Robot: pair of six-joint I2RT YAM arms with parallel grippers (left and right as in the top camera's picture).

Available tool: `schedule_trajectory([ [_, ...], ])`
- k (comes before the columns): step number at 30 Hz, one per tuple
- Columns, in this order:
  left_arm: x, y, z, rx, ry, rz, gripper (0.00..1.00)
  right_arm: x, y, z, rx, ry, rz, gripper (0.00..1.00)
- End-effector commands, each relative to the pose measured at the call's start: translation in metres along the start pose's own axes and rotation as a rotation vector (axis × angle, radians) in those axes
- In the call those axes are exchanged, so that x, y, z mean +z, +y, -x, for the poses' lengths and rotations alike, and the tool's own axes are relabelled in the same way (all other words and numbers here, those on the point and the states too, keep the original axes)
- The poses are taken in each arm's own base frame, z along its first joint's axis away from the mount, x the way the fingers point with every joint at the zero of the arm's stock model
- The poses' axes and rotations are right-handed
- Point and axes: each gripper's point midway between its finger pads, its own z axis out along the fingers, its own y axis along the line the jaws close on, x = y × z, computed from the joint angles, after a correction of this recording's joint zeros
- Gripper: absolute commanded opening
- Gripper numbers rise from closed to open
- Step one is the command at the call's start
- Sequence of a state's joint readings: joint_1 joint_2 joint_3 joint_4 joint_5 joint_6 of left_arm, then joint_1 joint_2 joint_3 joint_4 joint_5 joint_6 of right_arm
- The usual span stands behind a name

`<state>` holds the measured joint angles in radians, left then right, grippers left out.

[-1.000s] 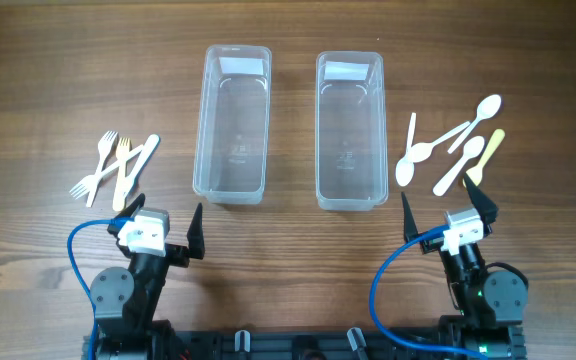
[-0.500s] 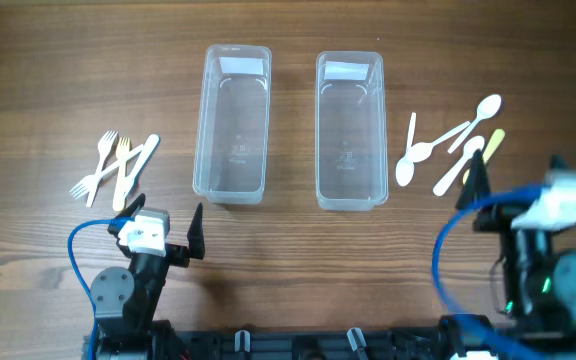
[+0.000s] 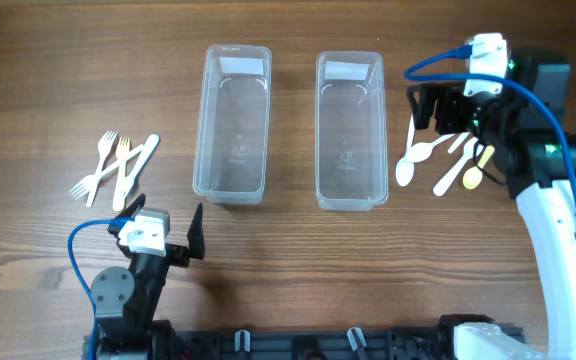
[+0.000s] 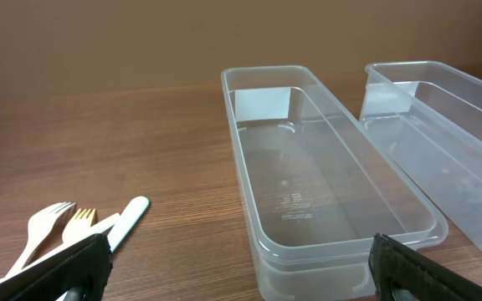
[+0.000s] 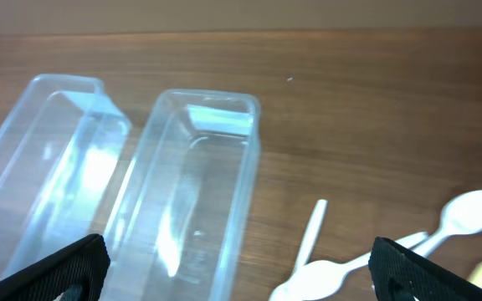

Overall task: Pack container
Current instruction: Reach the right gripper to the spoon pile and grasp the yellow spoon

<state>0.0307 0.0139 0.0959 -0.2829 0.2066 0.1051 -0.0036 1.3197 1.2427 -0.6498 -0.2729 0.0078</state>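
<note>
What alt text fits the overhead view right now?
Two empty clear containers sit side by side on a table, forks left of them, spoons right. The right hand hovers open above the spoons; the left hand is open near the front edge.

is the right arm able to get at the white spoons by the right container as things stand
Probably yes: the right gripper is open over the spoons, nothing lies on them, and the right container stands apart to one side.

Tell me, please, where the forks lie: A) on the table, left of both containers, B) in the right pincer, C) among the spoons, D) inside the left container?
A: the forks lie loose on the table, to the left of the left container.
</note>
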Motion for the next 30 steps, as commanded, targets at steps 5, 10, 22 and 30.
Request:
schedule_trajectory([
  [5,0.001,-0.002,-0.001,0.021,-0.005,-0.011,1.0,-0.013,-0.083,-0.013,0.375,-0.006,-0.499,1.0],
  [10,0.001,-0.002,-0.001,0.021,-0.005,-0.011,1.0,-0.021,-0.123,-0.049,0.398,0.108,-0.711,0.98],
  [22,0.001,-0.002,-0.001,0.021,-0.005,-0.011,1.0,0.011,-0.198,-0.136,0.632,0.408,-0.758,0.6],
  [30,0.001,-0.002,-0.001,0.021,-0.005,-0.011,1.0,0.041,-0.197,-0.155,0.618,0.491,-0.682,0.51],
])
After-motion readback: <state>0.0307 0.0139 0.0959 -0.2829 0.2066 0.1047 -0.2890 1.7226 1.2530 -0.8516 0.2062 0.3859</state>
